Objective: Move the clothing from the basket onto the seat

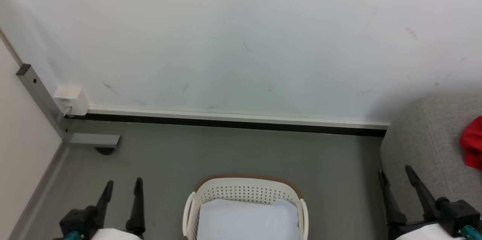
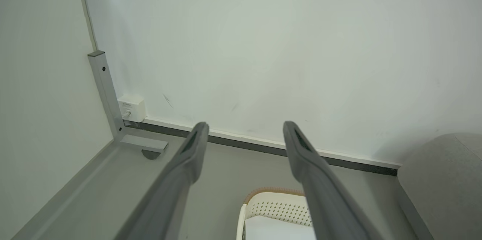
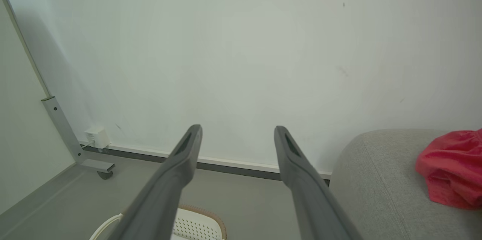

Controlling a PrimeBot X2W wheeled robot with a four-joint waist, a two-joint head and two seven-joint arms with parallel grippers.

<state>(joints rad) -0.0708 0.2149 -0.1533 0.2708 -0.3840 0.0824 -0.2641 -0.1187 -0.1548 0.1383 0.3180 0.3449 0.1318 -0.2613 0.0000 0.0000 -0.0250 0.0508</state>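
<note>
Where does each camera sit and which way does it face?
Head view: on the head, facing forward and down at floor, wall and basket; left gripper lower left, right gripper lower right.
Left wrist view: on the left wrist, past the open left gripper to the wall corner.
Right wrist view: right wrist, past the open right gripper to wall, seat, clothing.
All share basket and seat.

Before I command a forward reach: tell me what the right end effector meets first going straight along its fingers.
Probably the white wall, just above the baseboard. The open right end effector points past the basket and the seat; nothing shows in between, though depth is unclear.
</note>
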